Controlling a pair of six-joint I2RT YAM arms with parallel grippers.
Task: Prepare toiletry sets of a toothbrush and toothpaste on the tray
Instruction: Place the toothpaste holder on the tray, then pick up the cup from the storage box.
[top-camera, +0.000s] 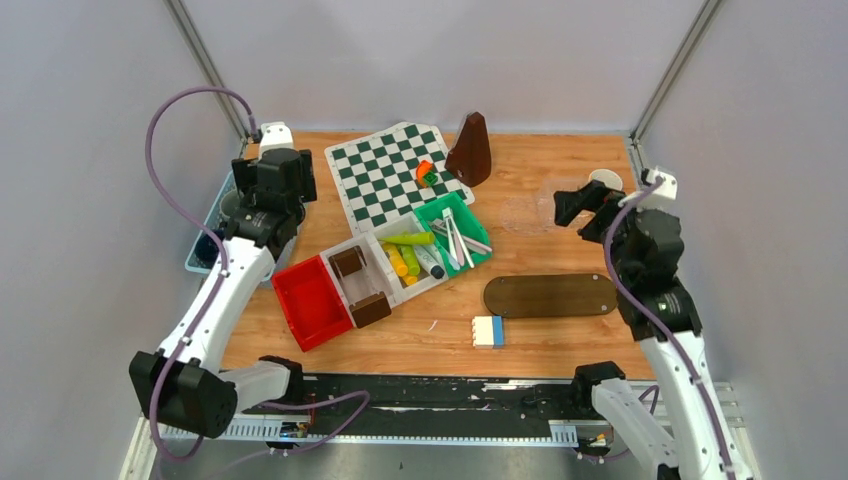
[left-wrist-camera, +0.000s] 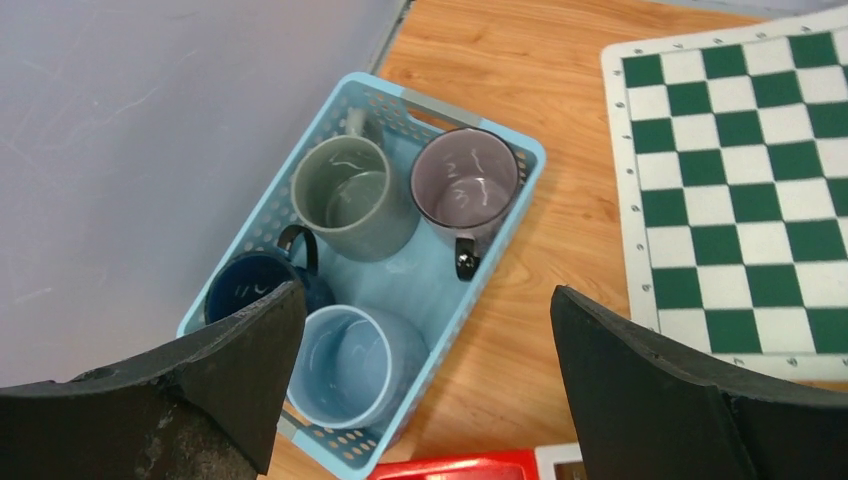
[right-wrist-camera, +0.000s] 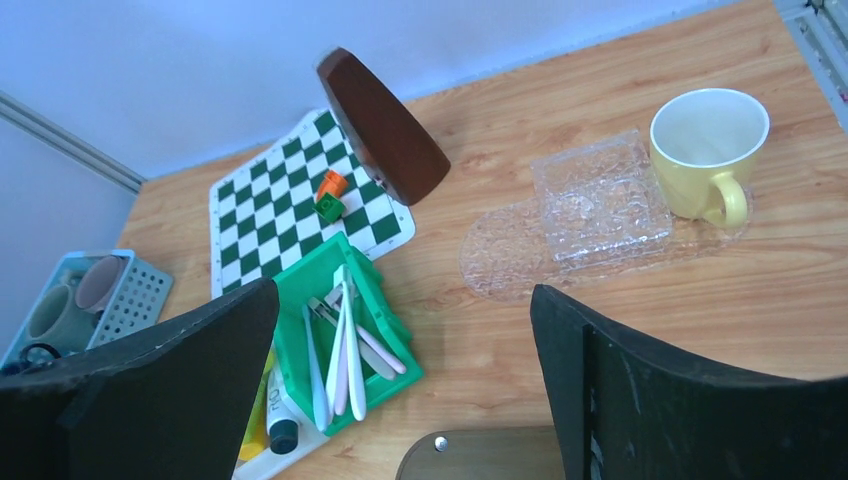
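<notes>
Left edge: the left gripper hangs above a light blue basket at the table's left side. Its jaws are spread wide with nothing between them.

- The basket holds four mugs, all upright: grey-green mug and grey mug at the far end, dark blue mug and light blue mug at the near end.
- The left finger partly hides the dark blue mug in the left wrist view.

Centre-left: a red bin sits just right of the basket. Beside it is a white bin with two brown blocks.

Centre:
- The yellow and green tubes lie in a white compartment.
- The toothbrushes lie loose in the green bin touching that compartment.
- Behind these is a green-and-white chequered mat carrying a small orange and green block.
- A dark brown wedge stands at the mat's right corner.

Near edge, centre-right: a white and blue block lies just in front of the left end of a dark oval wooden board.

Right:
- A clear textured tray lies on the bare wood.
- The pale yellow mug stands upright at its right end, handle towards the camera.
- The right gripper hovers above the table near this tray. Its jaws are fully apart and grip nothing.
- In the top view the right arm covers part of the tray and mug.
</notes>
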